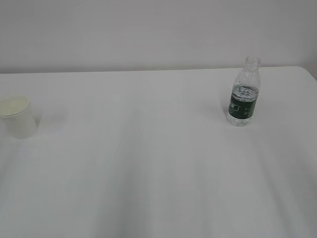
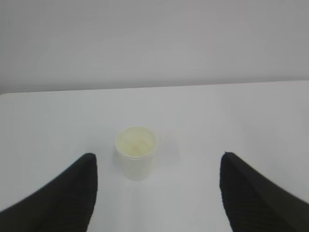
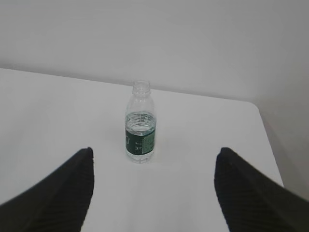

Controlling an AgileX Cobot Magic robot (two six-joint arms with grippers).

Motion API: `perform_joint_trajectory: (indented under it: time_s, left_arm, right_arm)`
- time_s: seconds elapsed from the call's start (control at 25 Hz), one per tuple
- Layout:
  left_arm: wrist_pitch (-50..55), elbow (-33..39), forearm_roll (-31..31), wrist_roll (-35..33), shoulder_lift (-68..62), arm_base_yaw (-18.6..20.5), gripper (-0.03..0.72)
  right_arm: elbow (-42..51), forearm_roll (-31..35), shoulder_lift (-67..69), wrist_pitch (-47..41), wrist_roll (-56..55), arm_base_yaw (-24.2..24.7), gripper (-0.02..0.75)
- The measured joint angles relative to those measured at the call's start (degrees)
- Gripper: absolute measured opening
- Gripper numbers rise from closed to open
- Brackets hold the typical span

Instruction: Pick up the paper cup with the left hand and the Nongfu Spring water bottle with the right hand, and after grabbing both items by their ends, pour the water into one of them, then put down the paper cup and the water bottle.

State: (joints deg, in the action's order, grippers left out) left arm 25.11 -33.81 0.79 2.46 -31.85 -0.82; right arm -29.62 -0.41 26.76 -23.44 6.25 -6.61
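The white paper cup (image 1: 17,117) stands upright at the table's far left; in the left wrist view the paper cup (image 2: 136,158) is ahead of my left gripper (image 2: 157,166), a little left of its centre line. That gripper is open and holds nothing. The clear Nongfu Spring water bottle (image 1: 244,96), uncapped with a dark green label, stands upright at the right. In the right wrist view the bottle (image 3: 141,126) is ahead of my open, empty right gripper (image 3: 153,159). Water (image 3: 141,119) fills it to about the label's top. Neither arm shows in the exterior view.
The white table (image 1: 148,163) runs to a pale wall behind. Its right edge and rounded back corner (image 3: 256,108) lie close to the right of the bottle.
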Motion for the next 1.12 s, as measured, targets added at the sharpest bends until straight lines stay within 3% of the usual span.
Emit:
perform_joint_trajectory:
  time_s: [1.12]
  left_arm:
    - [-7.12, 0.00, 0.00, 0.00, -12.68, 0.00, 0.562]
  right_arm:
    - [0.00, 0.00, 14.50, 13.67, 0.48, 0.00, 0.590]
